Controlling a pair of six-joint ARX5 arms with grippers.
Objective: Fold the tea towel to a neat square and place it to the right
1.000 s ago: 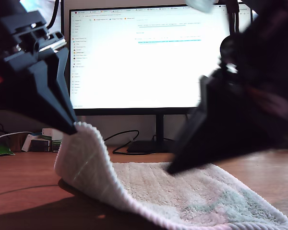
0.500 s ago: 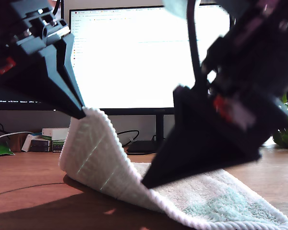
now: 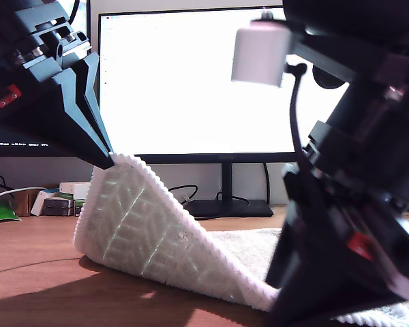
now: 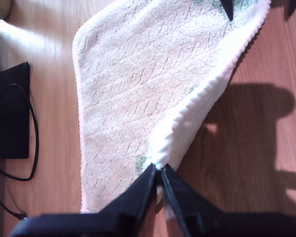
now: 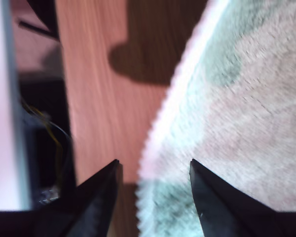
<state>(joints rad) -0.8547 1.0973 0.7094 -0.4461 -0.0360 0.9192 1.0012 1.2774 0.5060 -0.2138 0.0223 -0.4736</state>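
The off-white tea towel (image 3: 150, 231) lies on the wooden table, with one corner raised into a steep slope at the exterior view's left. My first gripper (image 3: 111, 162) is shut on that raised beaded hem; the first wrist view shows its tips (image 4: 158, 168) pinching the towel (image 4: 128, 89) edge. My second gripper (image 5: 153, 168) is open, and the towel's hem (image 5: 246, 98) runs between its spread fingers. In the exterior view the second arm (image 3: 354, 225) is a large dark shape at the right. It hides much of the towel's right part.
A bright monitor (image 3: 191, 82) on a black stand (image 3: 225, 204) is behind the towel. Small boxes (image 3: 61, 197) and cables sit at the exterior view's back left. Bare wooden table (image 3: 34, 266) shows at the front left. The stand's black base (image 4: 10, 113) and cable lie beside the towel.
My first gripper raised the towel corner higher, steepening the fold. The second arm swung toward the exterior view's right and closer to the camera, now covering the towel's right side.
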